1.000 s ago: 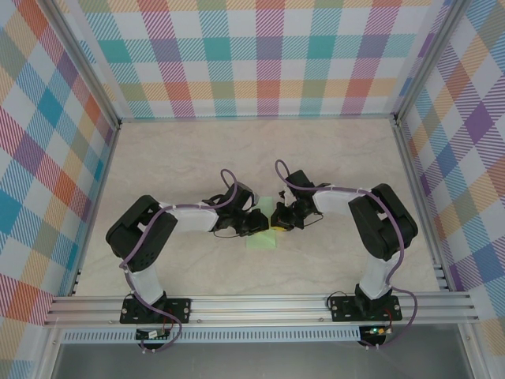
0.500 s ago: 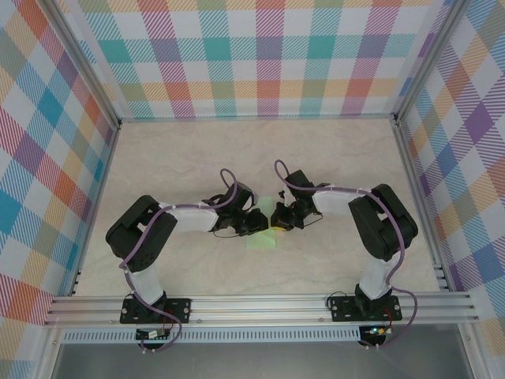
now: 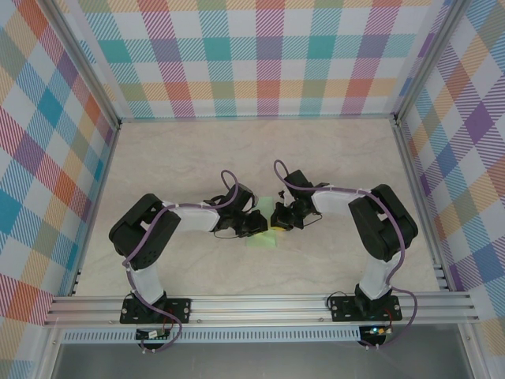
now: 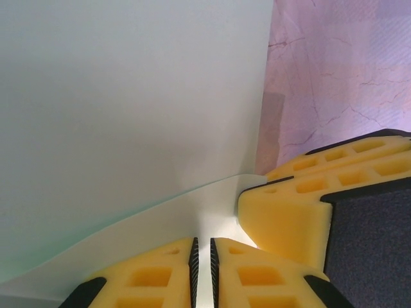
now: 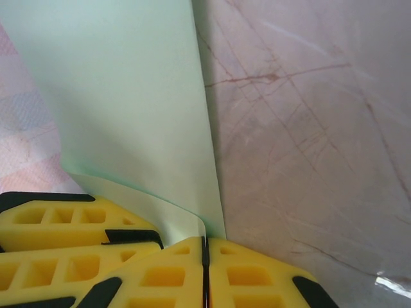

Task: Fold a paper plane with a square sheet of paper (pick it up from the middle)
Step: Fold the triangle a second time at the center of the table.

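Note:
The square sheet of paper (image 3: 260, 240) is pale mint green and lies at mid-table, its middle lifted. Both grippers meet over that part, tip to tip. My left gripper (image 3: 256, 223) comes in from the left. In the left wrist view the paper (image 4: 128, 96) curls up into my left gripper (image 4: 202, 242), whose pads stand a sliver apart with paper between them. The right gripper's fingers (image 4: 289, 218) press close beside it. In the right wrist view my right gripper (image 5: 205, 239) is shut on the curled middle of the paper (image 5: 128, 96).
The marbled table (image 3: 331, 158) stretches bare behind and beside the arms. Checked walls (image 3: 260, 55) enclose it on three sides, and an aluminium rail (image 3: 260, 308) runs along the near edge by the arm bases.
The left arm's elbow has shifted slightly to the right. Both grippers and the paper stay where they were.

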Robot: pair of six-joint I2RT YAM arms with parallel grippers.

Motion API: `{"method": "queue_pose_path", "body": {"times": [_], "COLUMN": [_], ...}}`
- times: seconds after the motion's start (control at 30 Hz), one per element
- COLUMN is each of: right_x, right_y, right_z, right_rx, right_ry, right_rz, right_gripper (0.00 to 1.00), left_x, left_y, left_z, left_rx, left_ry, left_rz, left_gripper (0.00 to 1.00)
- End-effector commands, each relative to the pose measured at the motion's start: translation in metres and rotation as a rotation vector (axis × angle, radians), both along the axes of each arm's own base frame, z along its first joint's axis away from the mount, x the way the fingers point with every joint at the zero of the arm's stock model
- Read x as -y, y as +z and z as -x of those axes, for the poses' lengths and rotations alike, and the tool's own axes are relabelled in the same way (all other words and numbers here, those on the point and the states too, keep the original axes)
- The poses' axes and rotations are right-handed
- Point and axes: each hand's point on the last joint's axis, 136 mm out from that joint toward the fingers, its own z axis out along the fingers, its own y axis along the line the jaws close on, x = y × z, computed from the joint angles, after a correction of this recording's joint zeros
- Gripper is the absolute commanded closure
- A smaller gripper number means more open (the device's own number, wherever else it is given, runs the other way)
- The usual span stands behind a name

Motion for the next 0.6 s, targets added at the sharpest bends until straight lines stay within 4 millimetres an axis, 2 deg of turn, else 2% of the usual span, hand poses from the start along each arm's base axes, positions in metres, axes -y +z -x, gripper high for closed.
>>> {"method": "queue_pose_path", "body": {"times": [0.0, 0.13, 0.27, 0.57], "right_x": [0.014, 0.017, 0.025, 0.001], "right_y": [-0.001, 0.025, 0.039, 0.042], "right_z": [-0.004, -0.01, -0.008, 0.029], "right_rx": [0.019, 0.083, 0.124, 0.048], "right_ry": [-0.039, -0.063, -0.08, 0.007], "right_rz": [0.084, 0.078, 0.086, -0.012], "right_gripper": [0.88, 0.8, 0.78, 0.88], "left_x": [-0.008, -0.011, -0.012, -0.015], "left_y": [-0.014, -0.017, -0.018, -0.019], "left_z": [0.006, 0.009, 0.01, 0.009], "left_rx": [-0.036, -0.05, -0.051, -0.055], "left_ry": [-0.004, -0.003, -0.006, 0.013], "left_rz": [-0.062, -0.078, -0.084, -0.102], "left_gripper": [0.85, 0.87, 0.87, 0.87]}}
